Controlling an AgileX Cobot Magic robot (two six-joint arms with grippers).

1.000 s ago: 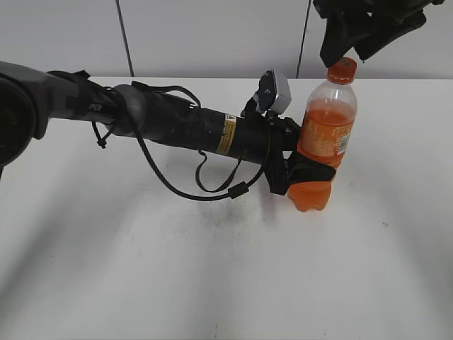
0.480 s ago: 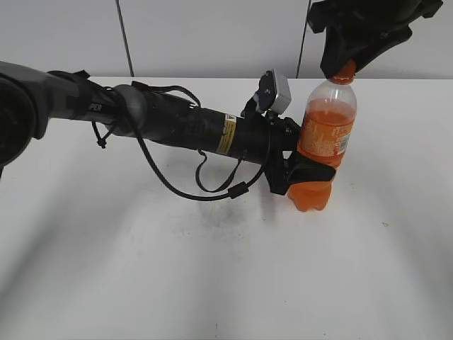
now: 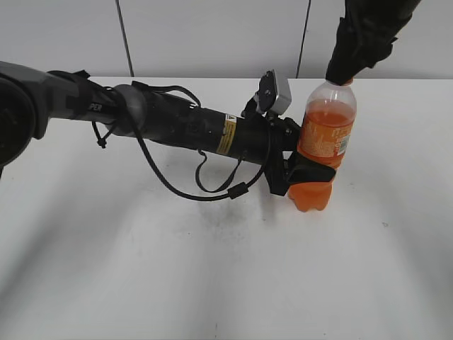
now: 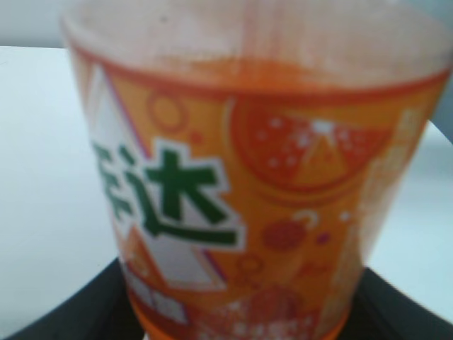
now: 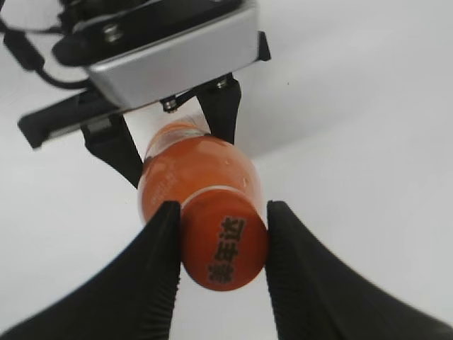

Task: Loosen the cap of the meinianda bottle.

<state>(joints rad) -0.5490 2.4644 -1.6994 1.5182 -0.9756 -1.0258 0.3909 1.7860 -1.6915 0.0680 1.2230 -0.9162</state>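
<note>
The meinianda bottle (image 3: 327,134) stands upright on the white table, with orange drink and an orange label. My left gripper (image 3: 304,173) is shut on its lower body from the left. The left wrist view shows the label (image 4: 248,184) close up between the black jaws (image 4: 244,315). My right gripper (image 3: 340,71) has come down from above onto the bottle top and hides the cap in the exterior view. In the right wrist view the orange cap (image 5: 225,244) sits between the two black fingers (image 5: 223,212), which touch it on both sides.
The white table (image 3: 212,269) lies around the bottle. The left arm (image 3: 177,124) with its looping cable (image 3: 212,191) stretches in from the left. A grey wall (image 3: 212,35) stands behind. The left wrist camera housing (image 5: 170,57) shows beyond the bottle.
My right gripper has come down over the bottle top and its fingers now enclose the cap, which was visible a second ago. The left gripper and bottle have not moved.
</note>
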